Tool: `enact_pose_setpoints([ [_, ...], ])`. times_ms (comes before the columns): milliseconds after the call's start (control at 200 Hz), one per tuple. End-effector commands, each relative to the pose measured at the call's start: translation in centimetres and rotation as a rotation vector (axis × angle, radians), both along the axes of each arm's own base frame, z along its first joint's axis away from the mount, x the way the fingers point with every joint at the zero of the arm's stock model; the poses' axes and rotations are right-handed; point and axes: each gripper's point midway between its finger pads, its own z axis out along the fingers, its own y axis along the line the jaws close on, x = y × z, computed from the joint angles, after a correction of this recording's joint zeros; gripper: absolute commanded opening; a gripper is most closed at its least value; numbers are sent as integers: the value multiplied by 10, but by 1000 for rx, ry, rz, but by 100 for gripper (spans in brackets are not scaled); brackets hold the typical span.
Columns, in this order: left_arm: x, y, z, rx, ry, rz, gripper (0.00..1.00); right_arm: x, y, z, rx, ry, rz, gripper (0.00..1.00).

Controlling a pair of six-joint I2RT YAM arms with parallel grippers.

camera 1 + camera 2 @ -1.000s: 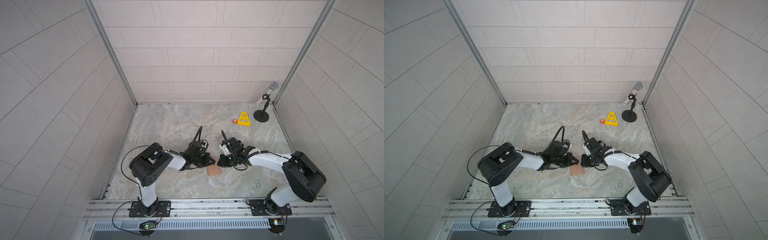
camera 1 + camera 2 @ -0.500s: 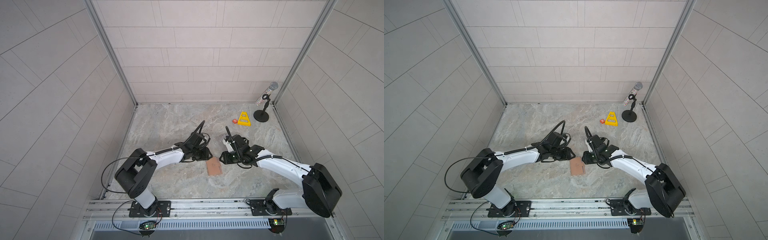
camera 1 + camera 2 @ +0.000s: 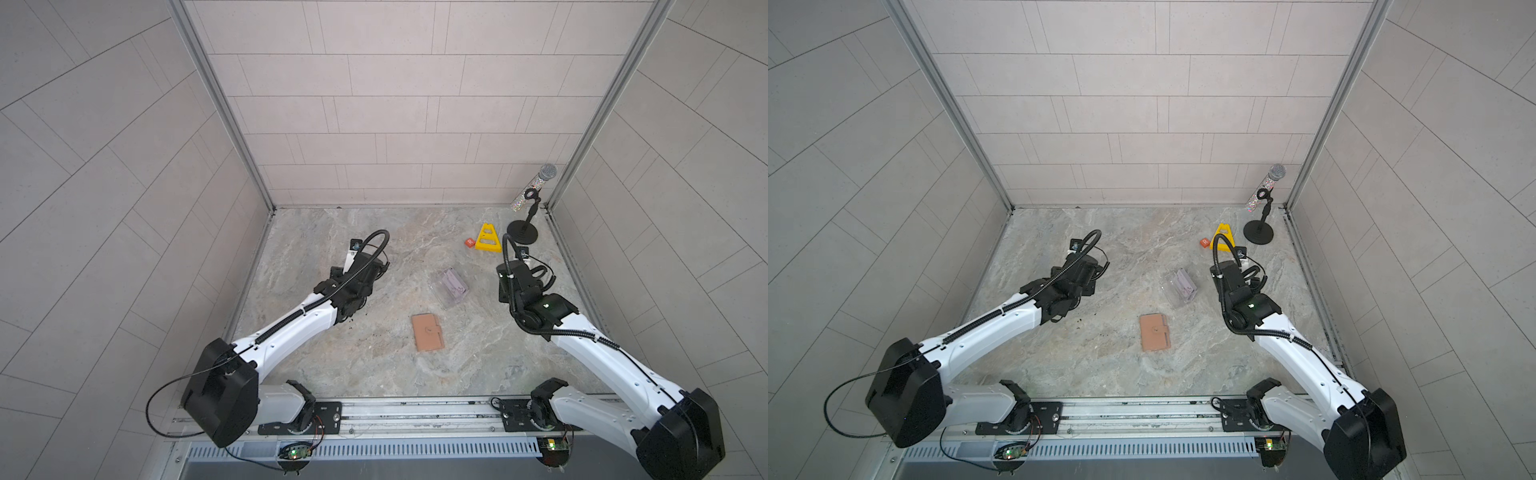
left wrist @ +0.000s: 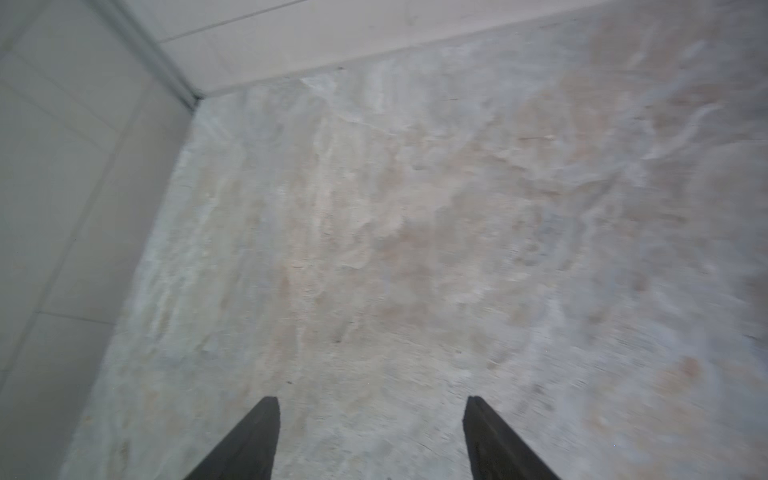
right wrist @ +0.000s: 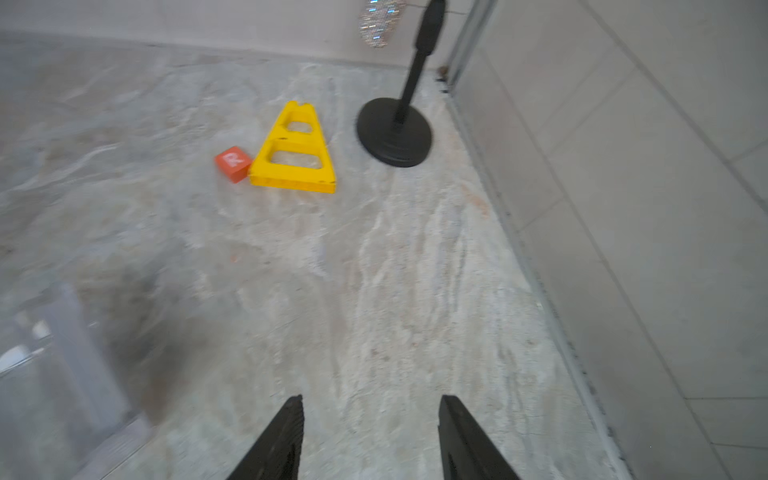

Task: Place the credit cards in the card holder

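Card holder [image 3: 428, 332] [image 3: 1155, 332] closed and flat on table [image 3: 374, 374], near the middle, snap tab up, touched by neither arm. Credit cards [image 3: 454, 284] [image 3: 1185, 285], pale lilac, upright inside clear acrylic stand [image 3: 446, 300], just behind card holder and apart from it. Left end effector [image 4: 371, 401] spread wide, nothing between the fingers, over bare table toward the far left corner, well apart from card holder. Right end effector [image 5: 371, 399] also parted and empty, over bare table near the right wall. Ahead of it, orange cube [image 5: 232, 163] just beside yellow triangular frame [image 5: 295, 153], with black microphone stand [image 5: 395, 131] near the corner.
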Motion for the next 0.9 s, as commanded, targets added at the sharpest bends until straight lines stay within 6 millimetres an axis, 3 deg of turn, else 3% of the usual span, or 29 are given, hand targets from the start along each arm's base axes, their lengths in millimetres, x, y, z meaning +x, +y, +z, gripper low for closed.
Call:
enact_pose_setpoints([
  [0,10,44,22,158,-124,129,77,-6,-43,6,-133,-49,-144,57],
  [175,21,76,-4,171,-144,182,82,3,-72,-15,-96,-140,-222,59],
  [410,39,100,-36,119,-127,168,96,29,-68,-35,-146,-204,-164,64],
  [551,48,102,-50,108,-154,117,99,45,-63,-53,-139,-215,-109,65],
  [736,54,109,-46,-19,-274,82,100,61,-58,-53,-73,-300,-47,67],
  [896,54,117,-59,-113,-358,54,100,72,-54,-65,0,-376,22,67],
])
